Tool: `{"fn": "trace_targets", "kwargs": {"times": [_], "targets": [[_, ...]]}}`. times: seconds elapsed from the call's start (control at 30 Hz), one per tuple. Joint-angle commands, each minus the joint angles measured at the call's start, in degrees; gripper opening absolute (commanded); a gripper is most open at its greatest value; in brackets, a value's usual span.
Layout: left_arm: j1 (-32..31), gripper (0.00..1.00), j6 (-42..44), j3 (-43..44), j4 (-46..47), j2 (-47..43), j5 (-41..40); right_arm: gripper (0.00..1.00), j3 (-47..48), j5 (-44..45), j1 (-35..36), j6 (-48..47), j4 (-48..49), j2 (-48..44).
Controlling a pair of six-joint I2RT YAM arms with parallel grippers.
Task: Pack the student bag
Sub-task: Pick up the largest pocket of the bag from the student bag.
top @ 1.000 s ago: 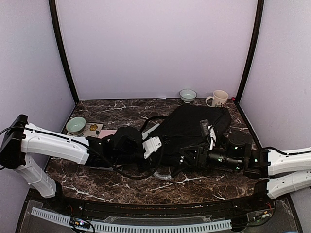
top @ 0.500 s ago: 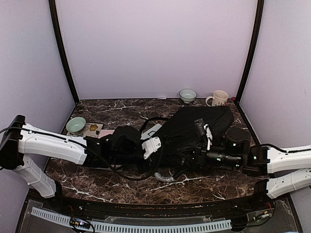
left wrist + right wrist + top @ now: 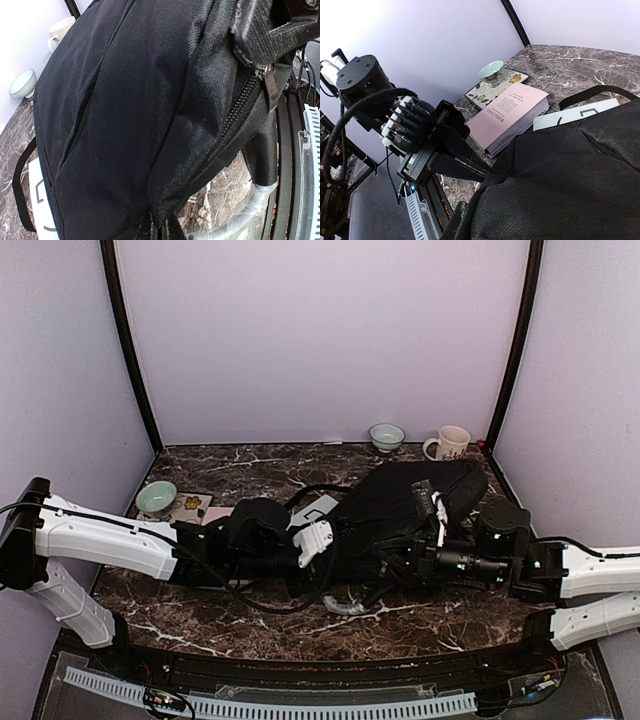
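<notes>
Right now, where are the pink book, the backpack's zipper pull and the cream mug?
pink book [image 3: 509, 114], right wrist view, middle of its cover.
zipper pull [image 3: 272, 95], left wrist view, on the metal tab.
cream mug [image 3: 455, 443], top external view, on its side wall.

Looks like a robotics lab test cell rather than a lived-in room. Built around a dark marble-pattern table: shut in behind it and on both its sides by plain lilac panels, joined by black posts at its far corners. Fitted along its near edge with a slotted white cable duct and loose wiring. Manned at that same edge by two white-and-black robot arms. Dressed at its far edge with a small bowl and a mug.
</notes>
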Motion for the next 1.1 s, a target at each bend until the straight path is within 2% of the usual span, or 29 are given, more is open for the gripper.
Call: {"fn": "trace_targets", "kwargs": {"times": [0.0, 0.13, 0.23, 0.3, 0.5, 0.73, 0.8, 0.83, 0.87, 0.93, 0.97, 1.03, 1.07], "targets": [[0.2, 0.0, 0.7, 0.7, -0.3, -1.1, -0.8, 0.1, 0.2, 0.1, 0.3, -0.1, 6.0, -3.2], [0.1, 0.0, 0.7, 0.8, -0.6, -1.2, -1.0, 0.1, -0.3, 2.4, 0.4, 0.6, 6.1, -3.6], [0.1, 0.0, 0.6, 0.3, -0.5, -1.8, -1.6, 0.24, -0.9, 3.6, 0.4, 1.1, 6.0, -5.0], [0.1, 0.0, 0.7, 0.0, -0.3, -2.1, -1.9, 0.27, -1.2, 3.7, 0.4, 1.3, 5.6, -6.4], [0.1, 0.0, 0.5, 0.6, -0.4, -1.8, -0.2, 0.18, -2.7, 2.9, 0.3, 1.6, 6.8, -8.5], [0.1, 0.0, 0.1, 1.7, -0.9, -1.0, 0.7, 0.1, -0.7, 0.2, 0.4, 1.4, 10.0, -1.0], [0.1, 0.0, -0.8, 2.0, -1.4, -1.5, 1.5, 0.04, 0.1, -0.4, 0.4, 1.3, 10.1, 0.4], [0.1, 0.03, -1.4, 2.1, -1.6, -2.2, 1.6, 0.0, 0.3, -0.1, 0.4, 1.3, 10.1, 0.7], [0.0, 0.09, -2.3, 2.1, -2.0, -2.8, 1.4, 0.0, 0.3, 0.5, 0.5, 1.4, 10.1, 0.7], [-0.5, 0.36, -3.9, 1.8, -3.0, -4.5, -0.3, 0.0, 0.1, 1.7, 0.5, 1.8, 10.2, 0.2], [-1.2, 0.46, -4.6, 1.6, -3.3, -5.3, -1.9, 0.0, -0.3, 2.3, 0.5, 2.3, 10.5, -0.1], [-3.5, 0.55, -5.6, 1.8, -4.6, -6.8, -5.7, 0.0, -0.9, 3.2, 0.7, 3.0, 11.2, -0.5], [-4.7, 0.55, -6.3, 2.2, -5.7, -7.3, -7.7, 0.0, -1.3, 3.5, 0.7, 3.2, 11.8, -0.6]]}}
